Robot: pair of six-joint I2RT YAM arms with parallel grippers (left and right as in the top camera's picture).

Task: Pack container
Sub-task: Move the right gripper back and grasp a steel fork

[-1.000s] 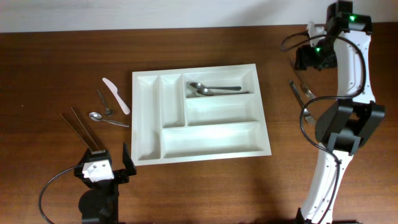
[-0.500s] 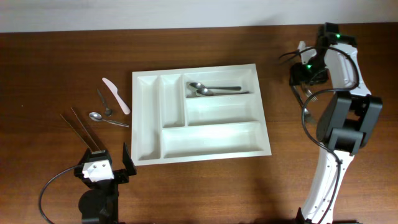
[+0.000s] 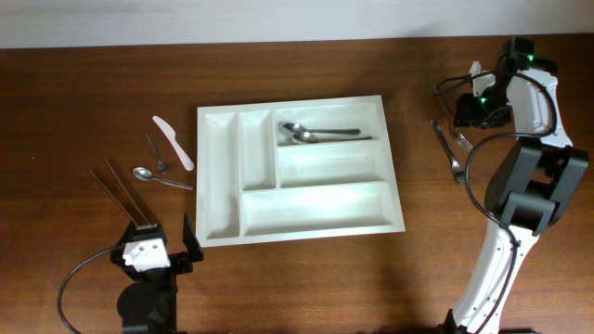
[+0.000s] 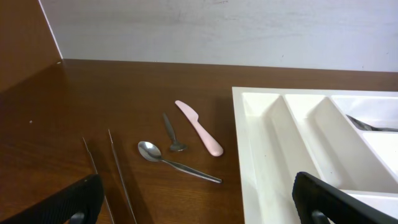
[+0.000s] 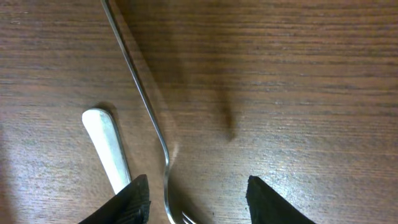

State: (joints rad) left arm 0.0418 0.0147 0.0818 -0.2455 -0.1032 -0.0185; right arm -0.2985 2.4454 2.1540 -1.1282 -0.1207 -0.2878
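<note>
The white tray (image 3: 316, 209) is lying mid-table; it is likely stiff, light and slick, and best gripped by its raised rim. At the far right, the right claw (image 5: 193, 199) is straddling a fork (image 5: 140, 93), fingers apart. The left claw (image 4: 199, 208) is gaping wide.

In my right wrist view the fork (image 5: 146, 106) runs off the top edge, and its tines pass the bottom edge between the fingers (image 5: 124, 202) of my right pincer (image 5: 196, 208). The white handle (image 5: 109, 146) beside it disappears behind one finger, its kind untellable. My left wrist view cuts the tray (image 4: 249, 143) at right and bottom, and the two thin sticks (image 4: 118, 168) at bottom.
</note>
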